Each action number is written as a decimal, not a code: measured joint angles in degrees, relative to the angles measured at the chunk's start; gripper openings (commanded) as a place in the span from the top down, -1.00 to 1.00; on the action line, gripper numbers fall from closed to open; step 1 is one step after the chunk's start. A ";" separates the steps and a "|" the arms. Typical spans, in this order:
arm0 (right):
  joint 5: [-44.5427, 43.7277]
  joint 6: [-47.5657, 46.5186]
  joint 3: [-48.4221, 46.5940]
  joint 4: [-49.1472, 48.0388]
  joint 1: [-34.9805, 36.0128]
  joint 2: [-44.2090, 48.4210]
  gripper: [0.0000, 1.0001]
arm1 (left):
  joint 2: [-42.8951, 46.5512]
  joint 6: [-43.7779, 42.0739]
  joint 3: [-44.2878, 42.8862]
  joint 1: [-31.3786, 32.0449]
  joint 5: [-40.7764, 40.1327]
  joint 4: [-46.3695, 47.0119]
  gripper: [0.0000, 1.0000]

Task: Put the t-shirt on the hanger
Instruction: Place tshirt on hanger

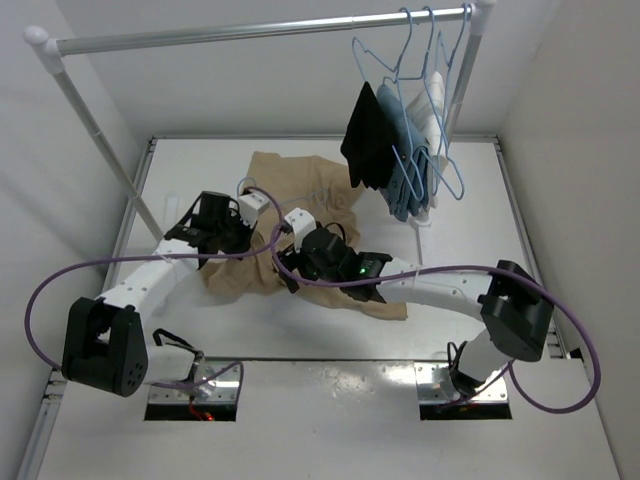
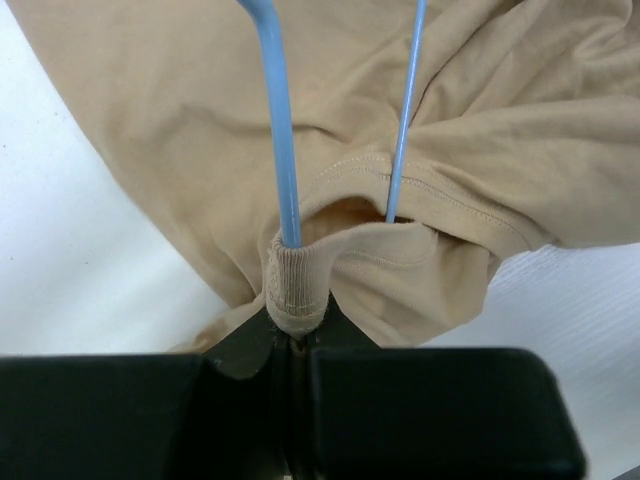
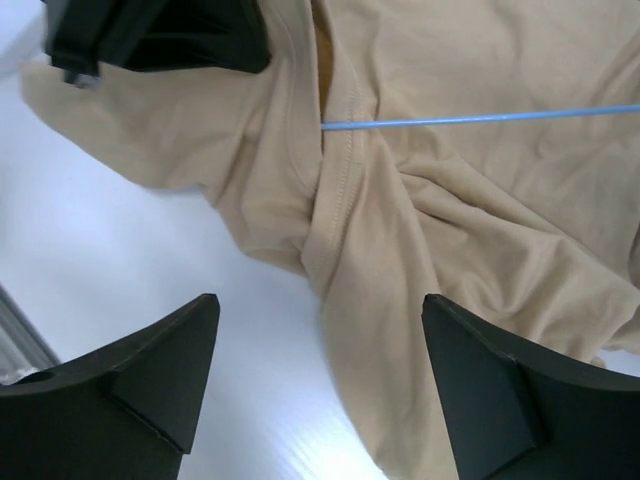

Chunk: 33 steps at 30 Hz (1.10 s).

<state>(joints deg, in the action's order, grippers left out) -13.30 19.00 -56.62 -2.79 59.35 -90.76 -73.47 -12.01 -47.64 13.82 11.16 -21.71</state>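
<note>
The tan t-shirt (image 1: 290,185) lies crumpled on the white table. My left gripper (image 2: 295,335) is shut on its ribbed collar (image 2: 297,285), at the shirt's left side in the top view (image 1: 232,235). Two pale-blue wires of the hanger (image 2: 280,130) run into the neck opening just past that pinch. Part of the hanger is hidden in the cloth. My right gripper (image 3: 320,370) is open and empty, hovering over the shirt's lower edge, near the middle of the top view (image 1: 300,262). One hanger wire (image 3: 480,118) crosses the shirt beyond it.
A metal clothes rail (image 1: 260,32) spans the back. At its right end hang several blue hangers with a black garment (image 1: 365,140), a blue one (image 1: 405,175) and a white one (image 1: 432,120). The rail's slanted left leg (image 1: 110,160) stands near my left arm.
</note>
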 measured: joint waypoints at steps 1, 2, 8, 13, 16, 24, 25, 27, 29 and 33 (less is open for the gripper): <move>0.13 0.17 0.22 -0.20 0.02 0.33 -0.74 | 0.02 0.00 0.00 0.00 0.02 0.02 1.00; 0.11 0.31 0.42 -0.22 0.02 0.70 -0.76 | 0.02 0.00 0.00 0.00 0.04 0.04 1.00; -1.84 0.66 -4.17 4.87 -0.02 -0.76 -0.79 | 0.04 0.15 0.00 -0.02 0.44 0.07 1.00; -1.03 0.72 -8.48 6.71 -0.90 -3.72 -0.82 | 0.33 -0.09 0.00 -0.17 -0.04 0.07 1.00; 0.59 0.68 -8.72 6.67 -1.05 -3.72 -0.82 | 0.72 -0.61 0.02 0.15 -0.35 0.07 1.00; 3.37 0.31 -4.63 4.31 -1.07 2.60 -0.84 | 1.86 -1.29 0.22 1.22 0.15 0.44 1.00; 3.52 0.31 -3.85 4.24 -1.07 4.11 -0.84 | 1.86 -1.31 0.26 1.33 0.26 0.44 1.00; 3.45 0.35 -2.54 4.00 -1.07 7.06 -0.84 | 1.86 -1.33 0.48 1.42 0.48 0.48 1.00; 3.19 0.39 -2.32 4.04 -1.11 8.57 -0.84 | 1.86 -1.42 0.74 1.40 0.48 0.44 1.00; 3.04 0.50 -2.08 4.44 -1.22 8.94 -0.84 | 1.86 -1.46 1.01 1.14 0.48 0.46 1.00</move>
<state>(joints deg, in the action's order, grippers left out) -10.26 19.51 -58.70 1.65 58.13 -81.82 -71.61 -13.47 -46.63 14.96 11.64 -21.26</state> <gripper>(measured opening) 0.919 0.102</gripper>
